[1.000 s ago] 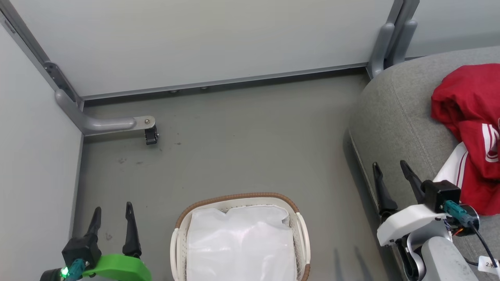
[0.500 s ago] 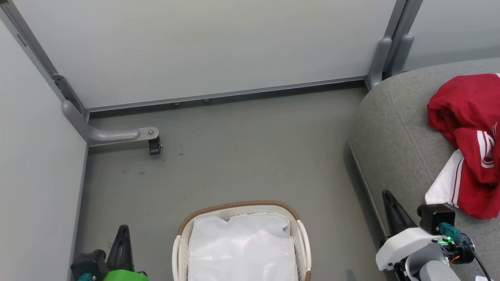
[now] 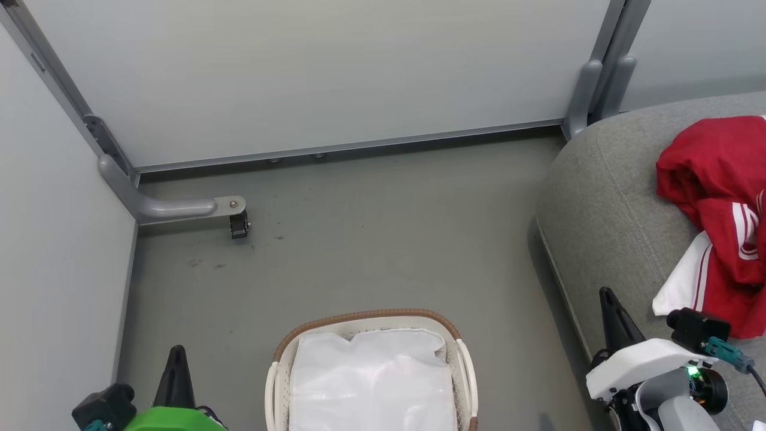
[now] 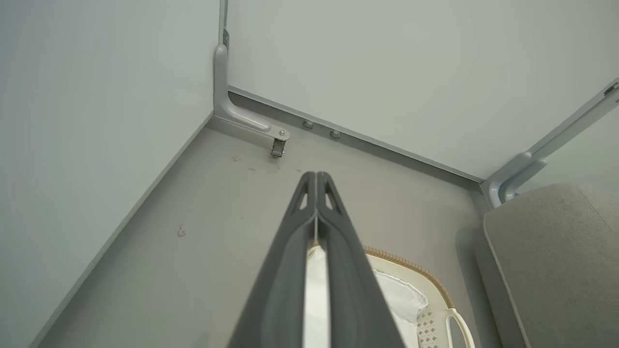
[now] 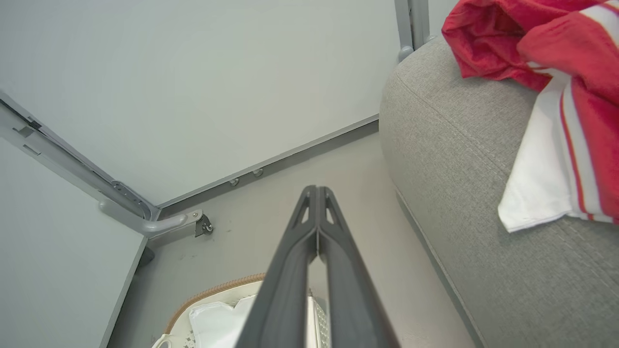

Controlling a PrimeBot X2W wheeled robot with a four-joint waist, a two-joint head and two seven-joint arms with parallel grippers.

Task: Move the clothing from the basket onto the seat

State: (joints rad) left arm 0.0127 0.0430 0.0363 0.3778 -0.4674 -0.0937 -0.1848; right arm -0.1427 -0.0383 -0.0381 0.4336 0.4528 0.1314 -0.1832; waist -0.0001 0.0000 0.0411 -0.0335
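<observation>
Lying bunched up on the grey seat (image 3: 604,197) over at the right is where the clothing (image 3: 718,197) can be found. It's a crumpled red heap, with a flap of white trim with thin red stripes spread out flat on the cushion toward the front edge, and some white markings partly seen on the red. The basket (image 3: 371,315) is set on the grey floor (image 3: 389,227) at the bottom middle, well apart from the clothing and a bit off from the seat's side. The crinkly white sheet (image 3: 371,383) is seen inside it under the brown woven rim. The left gripper (image 3: 176,371) is parked low at the left, over the floor just beside the basket, and in its wrist view the two dark fingers are pressed together right up to the tips, so it's closed. Same deal with the right gripper (image 3: 613,317): it's held up by the seat's front corner, near the white trim but not touching it, and its fingers are shown closed tip to tip against each other. A grey bracket with a little caster (image 3: 238,224) is seen in the far left corner, where the pale wall panels meet.
</observation>
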